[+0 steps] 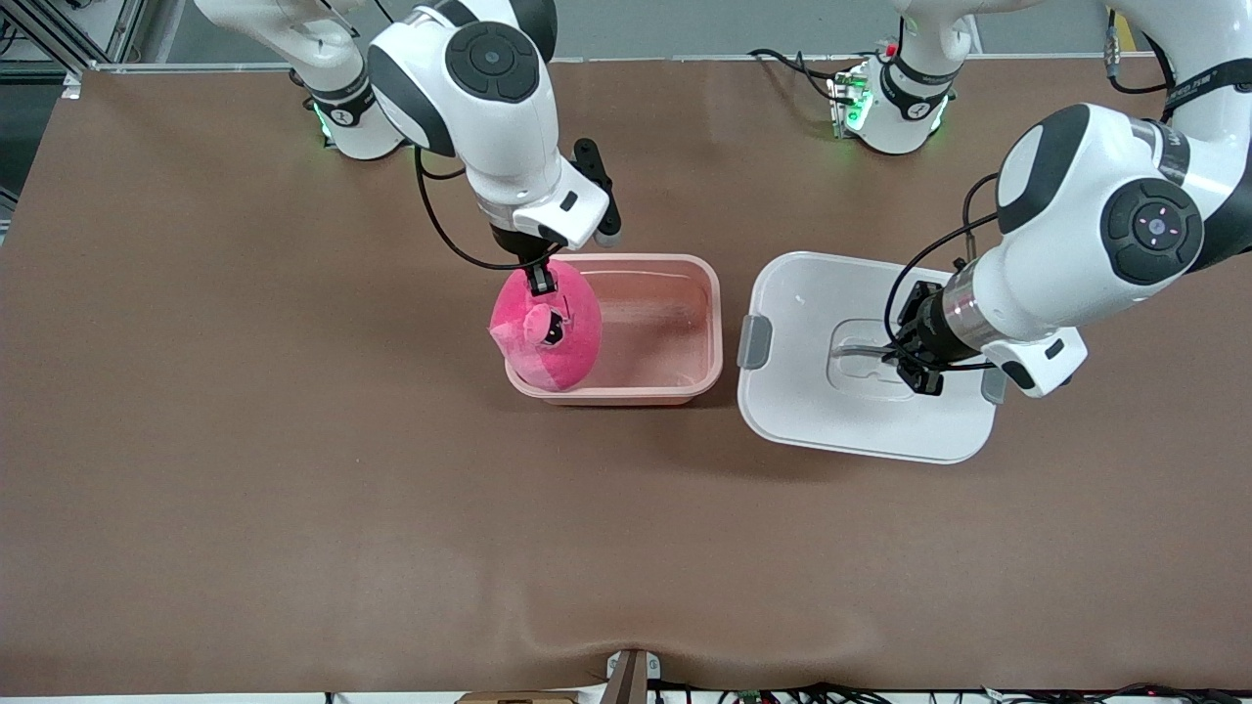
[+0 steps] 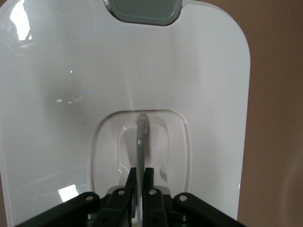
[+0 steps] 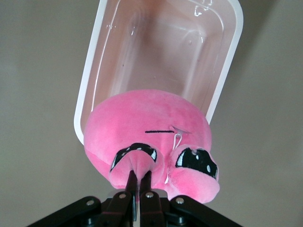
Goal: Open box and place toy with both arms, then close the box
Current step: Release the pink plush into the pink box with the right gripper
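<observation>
- Box [image 1: 675,376], pale pink and lidless, sits near the middle of the brown table [image 1: 245,469], slightly toward the right arm's end; its clear interior is bare apart from the plush bulging over one end.
- White lid [image 1: 812,411] is held in the air beside the box, toward the left arm's end, with one grey clip [image 1: 754,342] facing the box and a second clip partly hidden under the left arm's wrist.
- Toy [image 1: 562,337], a hot-pink plush with a lighter snout and dark eye marks, hangs over the end of the box nearest the right arm, covering that rim; whether it touches the box floor cannot be told.
- Right gripper [image 1: 541,281] is over that same end of the box, its fingers [image 3: 133,182] pinched together on a fold of plush at one of the toy's eyes.
- Left gripper [image 1: 910,367] is at the lid's recessed centre, its fingers [image 2: 148,179] clamped on the clear handle [image 2: 141,142], which stands upright in the recess.
- Black cables loop from both wrists above the box and the lid.
</observation>
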Controlling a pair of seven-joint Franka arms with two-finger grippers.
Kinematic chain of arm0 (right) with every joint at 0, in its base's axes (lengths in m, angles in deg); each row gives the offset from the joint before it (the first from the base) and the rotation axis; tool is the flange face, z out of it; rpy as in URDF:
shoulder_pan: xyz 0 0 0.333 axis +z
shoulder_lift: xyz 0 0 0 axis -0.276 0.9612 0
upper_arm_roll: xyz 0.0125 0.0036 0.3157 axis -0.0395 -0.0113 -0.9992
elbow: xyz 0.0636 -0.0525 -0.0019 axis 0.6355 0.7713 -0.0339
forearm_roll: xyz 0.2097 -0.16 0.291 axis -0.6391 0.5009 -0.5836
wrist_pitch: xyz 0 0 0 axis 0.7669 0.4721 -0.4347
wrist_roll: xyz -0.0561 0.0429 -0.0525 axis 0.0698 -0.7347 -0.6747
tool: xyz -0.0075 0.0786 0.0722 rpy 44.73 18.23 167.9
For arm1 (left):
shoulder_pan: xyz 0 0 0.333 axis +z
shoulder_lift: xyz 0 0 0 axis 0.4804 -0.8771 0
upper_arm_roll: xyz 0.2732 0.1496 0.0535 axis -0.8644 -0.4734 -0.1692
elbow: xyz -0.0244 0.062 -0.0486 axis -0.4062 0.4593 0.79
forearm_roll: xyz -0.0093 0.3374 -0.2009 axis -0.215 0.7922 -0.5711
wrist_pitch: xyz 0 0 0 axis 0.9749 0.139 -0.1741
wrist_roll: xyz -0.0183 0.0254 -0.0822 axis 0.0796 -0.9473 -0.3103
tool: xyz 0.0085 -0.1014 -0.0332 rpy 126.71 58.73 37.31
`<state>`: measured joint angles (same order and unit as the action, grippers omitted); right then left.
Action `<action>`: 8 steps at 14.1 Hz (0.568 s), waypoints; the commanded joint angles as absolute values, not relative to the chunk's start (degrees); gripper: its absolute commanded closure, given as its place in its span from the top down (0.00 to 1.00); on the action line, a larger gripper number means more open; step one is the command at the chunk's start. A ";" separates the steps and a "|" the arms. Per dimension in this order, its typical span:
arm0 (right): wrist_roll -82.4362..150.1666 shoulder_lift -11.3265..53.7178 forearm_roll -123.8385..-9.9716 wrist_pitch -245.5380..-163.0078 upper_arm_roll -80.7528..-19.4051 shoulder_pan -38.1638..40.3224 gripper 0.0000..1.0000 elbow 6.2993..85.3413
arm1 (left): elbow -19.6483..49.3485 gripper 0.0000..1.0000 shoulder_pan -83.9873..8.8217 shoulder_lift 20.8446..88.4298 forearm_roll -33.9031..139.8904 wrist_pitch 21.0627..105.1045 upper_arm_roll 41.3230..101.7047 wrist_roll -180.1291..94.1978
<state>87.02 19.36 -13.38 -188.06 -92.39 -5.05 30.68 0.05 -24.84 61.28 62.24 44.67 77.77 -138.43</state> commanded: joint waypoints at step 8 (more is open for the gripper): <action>88.60 20.32 -10.20 -188.41 -92.79 -6.34 1.00 29.85 | 0.57 0.00 -24.40 61.63 61.90 43.30 78.24 -137.32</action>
<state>87.69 19.85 -11.79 -188.50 -92.24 -5.09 30.69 0.61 -24.81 61.25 62.24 44.11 77.92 -138.03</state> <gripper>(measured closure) 0.502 0.930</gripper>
